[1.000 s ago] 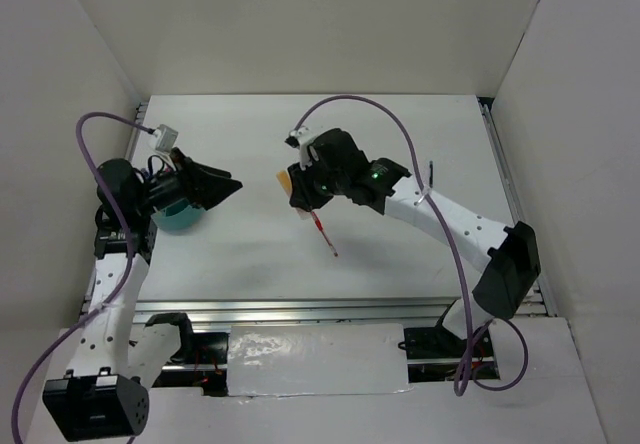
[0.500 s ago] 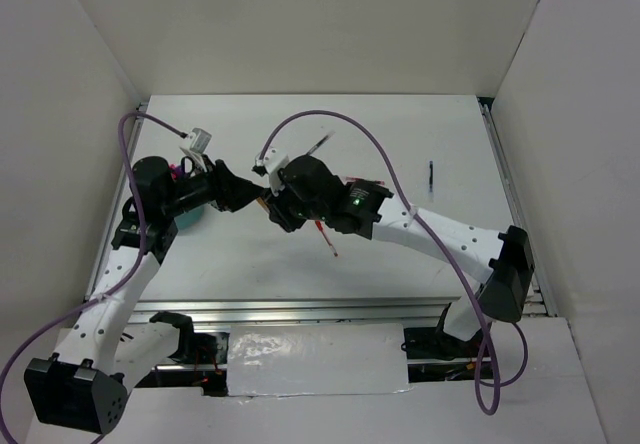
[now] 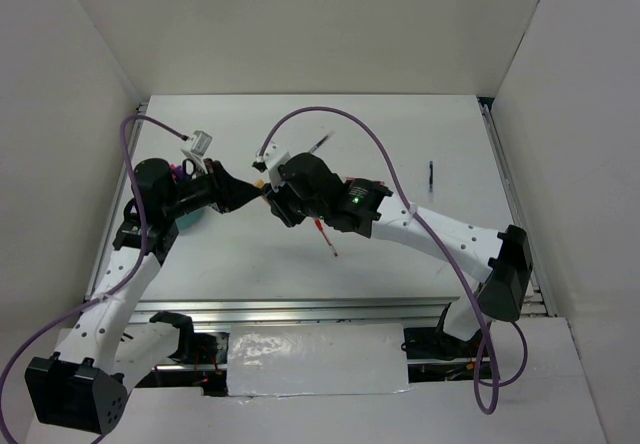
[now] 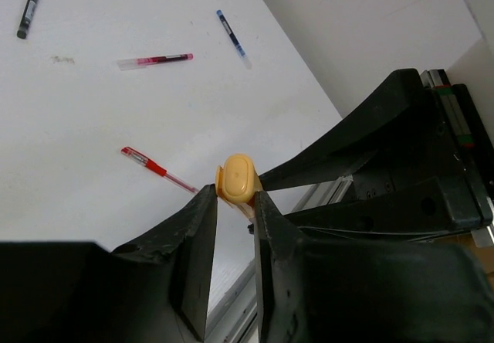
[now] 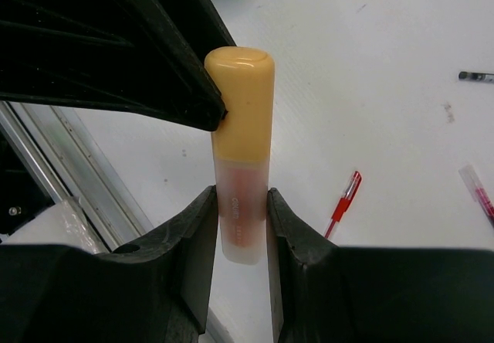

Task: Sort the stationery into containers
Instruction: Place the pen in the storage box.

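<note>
An orange highlighter hangs in the air between both grippers, left of the table's middle. My right gripper is shut on its clear lower body. My left gripper has its two fingertips closed on the orange cap. The teal cup stands at the left, mostly hidden behind my left arm, with pink stationery poking out. A red pen lies on the table below the grippers.
A dark pen lies at the right and a thin black pen behind my right arm. The left wrist view also shows a clear red-ink pen and a blue pen. White walls enclose the table.
My right gripper carried the highlighter leftward and my left gripper moved right from the cup to meet it. In the last half second both arms barely moved.
</note>
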